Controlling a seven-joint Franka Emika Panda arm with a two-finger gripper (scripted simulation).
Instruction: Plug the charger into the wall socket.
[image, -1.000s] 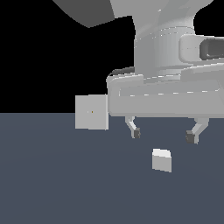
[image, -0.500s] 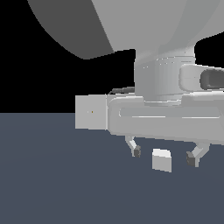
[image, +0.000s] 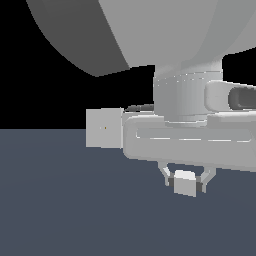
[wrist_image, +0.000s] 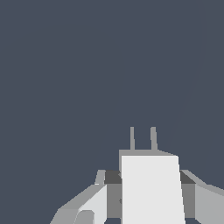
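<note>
— Exterior view first: what does it give?

— The arm's pale body fills the upper part and the exterior view's right. Below it the gripper (image: 185, 184) hangs over the dark grey floor (image: 60, 210), its two fingers (image: 168, 180) drawn in on either side of the charger (image: 185, 183), the small light-grey block. The dark pads sit right at the block's sides, so the claw is nearly closed and has hold of it.

— And the wall socket?

— The wall socket (image: 104, 128) stands upright toward the exterior view's left of the gripper, a flat light-grey square with a tiny yellowish dot at its centre. Its far edge is hidden behind the arm's housing. It is apart from the charger and sits higher in the picture.

— Wrist view?

— The charger (wrist_image: 151, 188) shows as a bright block between the fingers (wrist_image: 113, 192), dark pads touching both of its sides. Two thin grey prongs (wrist_image: 142, 139) stick out of its far end, side by side. Beyond them only the plain floor (wrist_image: 65, 65) is visible; the socket does not show in this view.
</note>
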